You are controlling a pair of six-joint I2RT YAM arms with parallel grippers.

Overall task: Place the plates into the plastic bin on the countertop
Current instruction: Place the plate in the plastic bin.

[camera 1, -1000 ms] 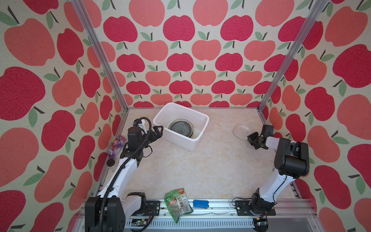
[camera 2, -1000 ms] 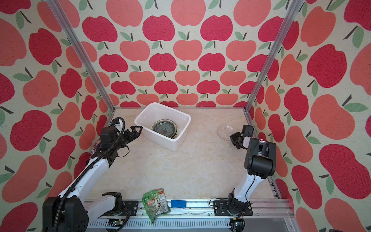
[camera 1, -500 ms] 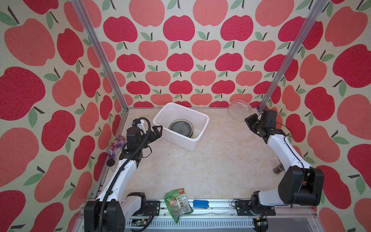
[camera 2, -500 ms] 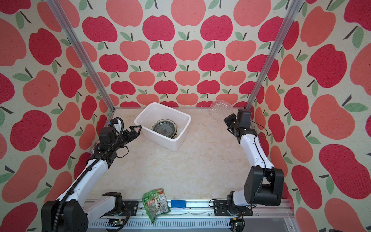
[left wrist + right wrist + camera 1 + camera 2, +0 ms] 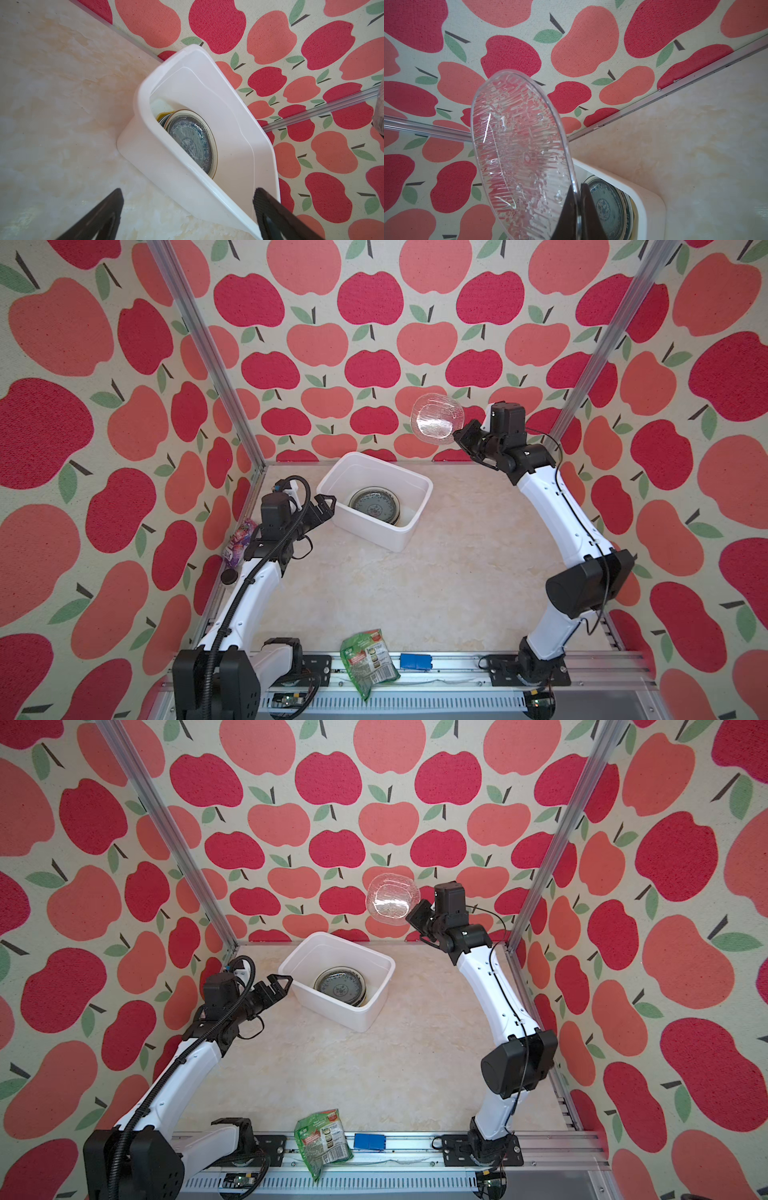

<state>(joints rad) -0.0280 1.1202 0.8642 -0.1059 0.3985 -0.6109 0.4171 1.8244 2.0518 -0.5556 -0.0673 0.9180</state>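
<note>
a: apple-print walls close in three sides of a beige marbled countertop. what sits furthest left?

b: a small purple packet against the left wall, no part of the job. beside it hovers the left gripper, its fingers spread wide with nothing between them, just beside the left end of the plastic bin. whether it touches the rim cannot be told.

a: why there?

b: probably to keep clear of the drop, or to steady the bin if it gets nudged. that is only a guess.

a: and inside the bin?

b: a stack of plates lies flat on its floor. the topmost shows a blue-green pattern and a yellow edge peeks out beneath. the count cannot be read. nearer the camera, a green snack packet lies on the front rail, outside the bin.

a: further right?

b: the clear glass plate is up in the air, above and beyond the bin's far right corner, tilted almost on edge. the right gripper has its fingers pressed together on the rim, pinching it.

a: why by the rim?

b: a thin flat plate offers narrow jaws little else. it looks like the last plate outside the bin. it would need levelling before it goes onto the stack, and smooth glass held at one edge could swing or slip.
</note>
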